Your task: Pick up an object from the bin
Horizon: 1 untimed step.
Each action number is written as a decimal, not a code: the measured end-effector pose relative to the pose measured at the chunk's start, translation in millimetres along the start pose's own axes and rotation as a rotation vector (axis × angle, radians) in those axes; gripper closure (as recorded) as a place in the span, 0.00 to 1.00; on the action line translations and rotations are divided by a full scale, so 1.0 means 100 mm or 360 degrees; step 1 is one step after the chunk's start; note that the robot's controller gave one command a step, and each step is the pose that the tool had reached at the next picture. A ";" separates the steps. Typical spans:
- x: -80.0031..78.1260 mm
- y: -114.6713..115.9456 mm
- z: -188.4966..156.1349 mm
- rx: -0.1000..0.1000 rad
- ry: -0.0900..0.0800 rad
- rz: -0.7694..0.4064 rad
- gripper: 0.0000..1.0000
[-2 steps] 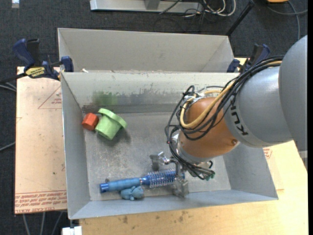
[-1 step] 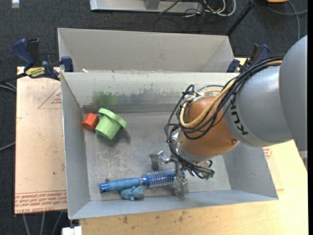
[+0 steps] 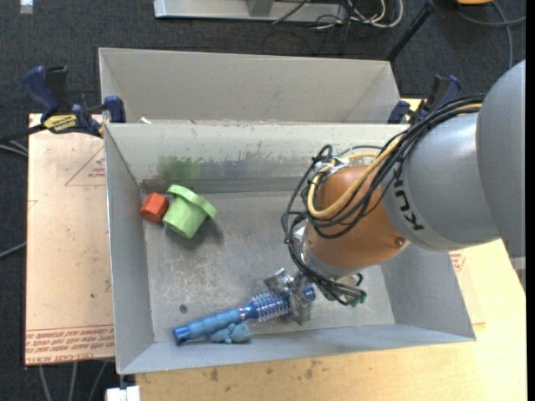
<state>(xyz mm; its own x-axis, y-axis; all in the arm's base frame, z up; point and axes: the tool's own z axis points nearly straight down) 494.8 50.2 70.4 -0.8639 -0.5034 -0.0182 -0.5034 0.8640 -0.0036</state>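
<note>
The gripper [image 3: 292,301] sits low near the bin's [image 3: 124,241] front wall, right at the ribbed end of a blue plastic tool [image 3: 219,322] (open or clamped, I cannot tell).

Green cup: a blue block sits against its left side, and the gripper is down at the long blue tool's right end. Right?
No: the camera view shows the block against the green cup is orange-red, not blue. The gripper is at the right end of the long blue tool.

floor: dark carpet [image 3: 84,19] | far side: grey metal stand base [image 3: 217,7] | black cables [image 3: 374,5] beside it
</note>
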 end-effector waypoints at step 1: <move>-0.02 0.00 -0.11 -0.0004 0.0019 0.0003 1.00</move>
<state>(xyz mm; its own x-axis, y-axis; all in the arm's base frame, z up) 496.4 50.6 81.5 -0.8650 -0.5018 -0.0061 -0.5018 0.8650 -0.0013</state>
